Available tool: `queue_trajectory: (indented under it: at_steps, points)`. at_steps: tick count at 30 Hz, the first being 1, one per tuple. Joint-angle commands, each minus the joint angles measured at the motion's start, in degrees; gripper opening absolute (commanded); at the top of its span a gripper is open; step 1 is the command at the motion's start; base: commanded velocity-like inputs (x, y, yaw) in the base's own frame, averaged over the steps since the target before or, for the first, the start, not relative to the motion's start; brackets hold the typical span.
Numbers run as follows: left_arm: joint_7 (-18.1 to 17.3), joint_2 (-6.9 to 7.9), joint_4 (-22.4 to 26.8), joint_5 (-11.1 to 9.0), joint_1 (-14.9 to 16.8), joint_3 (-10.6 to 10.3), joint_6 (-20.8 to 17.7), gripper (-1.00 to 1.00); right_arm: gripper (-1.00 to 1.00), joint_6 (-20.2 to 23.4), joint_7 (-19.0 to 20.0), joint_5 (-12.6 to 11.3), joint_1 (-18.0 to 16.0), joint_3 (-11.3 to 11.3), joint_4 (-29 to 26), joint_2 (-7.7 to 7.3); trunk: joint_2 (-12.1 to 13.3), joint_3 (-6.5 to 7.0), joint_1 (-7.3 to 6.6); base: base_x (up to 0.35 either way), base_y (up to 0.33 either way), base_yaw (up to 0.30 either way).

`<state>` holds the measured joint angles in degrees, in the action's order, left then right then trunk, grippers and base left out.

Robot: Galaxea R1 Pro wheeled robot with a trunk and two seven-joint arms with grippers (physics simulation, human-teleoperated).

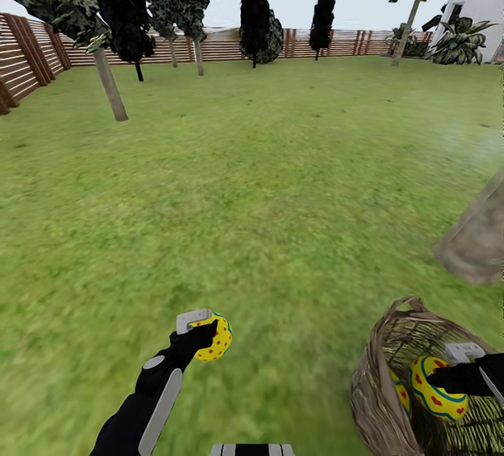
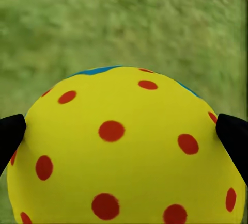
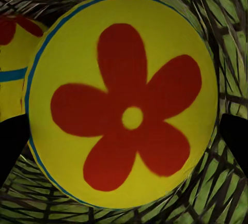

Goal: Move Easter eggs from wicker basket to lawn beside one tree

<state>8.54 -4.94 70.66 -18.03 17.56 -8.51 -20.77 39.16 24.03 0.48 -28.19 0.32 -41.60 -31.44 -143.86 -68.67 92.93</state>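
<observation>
My left gripper [image 1: 203, 333] is shut on a yellow Easter egg [image 1: 218, 341] with red dots, held above the lawn [image 1: 266, 183]. In the left wrist view this egg [image 2: 124, 152] sits between the black fingertips [image 2: 11, 136]. My right gripper [image 1: 451, 366] is inside the wicker basket [image 1: 381, 379] at the lower right, shut on a second egg [image 1: 434, 391]. The right wrist view shows that egg's red flower mark [image 3: 124, 105] over the weave [image 3: 206, 198]. A third egg [image 1: 402, 391] [image 3: 13, 69] lies beside it in the basket. A thick grey-brown tree trunk [image 1: 479, 239] stands just beyond the basket.
Open grass stretches ahead to a brown slatted fence [image 1: 224, 44]. Another grey trunk [image 1: 110, 88] stands at the far left, with dark narrow trees [image 1: 253, 8] along the fence. A white house corner [image 1: 483, 11] is at the far right.
</observation>
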Motion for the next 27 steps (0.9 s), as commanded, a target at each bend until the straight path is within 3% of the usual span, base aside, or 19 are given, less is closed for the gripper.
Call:
queue_trajectory:
  at_steps: [1, 16, 19, 27]
  points:
    - [0.51, -0.09, 0.09, -0.6, 0.02, -0.1, -0.17, -1.0, -1.0, 0.26, 0.23, 0.05, -0.02, 0.03, -0.03, -0.02, 0.0, 0.18, -0.05, -0.035, 0.0, 0.0]
    - [0.51, -0.18, 0.12, -0.69, 0.02, -0.13, 0.0, -1.0, -1.0, 0.21, 0.14, 0.14, -0.02, 0.03, 0.17, 0.33, 0.2, 3.5, -0.43, -0.002, 0.0, 0.0]
    - [0.51, -0.16, 0.04, -0.69, 0.02, -2.46, 0.03, -1.0, -1.0, 0.21, 0.13, 0.14, -0.02, 0.03, 0.17, 0.33, 0.24, 4.17, -0.51, 0.0, 0.0, 0.0]
    - [0.59, -0.16, 0.09, -0.85, 0.02, -2.74, -0.22, -1.0, -1.0, 0.23, 0.14, 0.14, -0.02, 0.03, 0.12, 0.33, 0.34, 5.94, -0.72, 0.0, 0.0, 0.0]
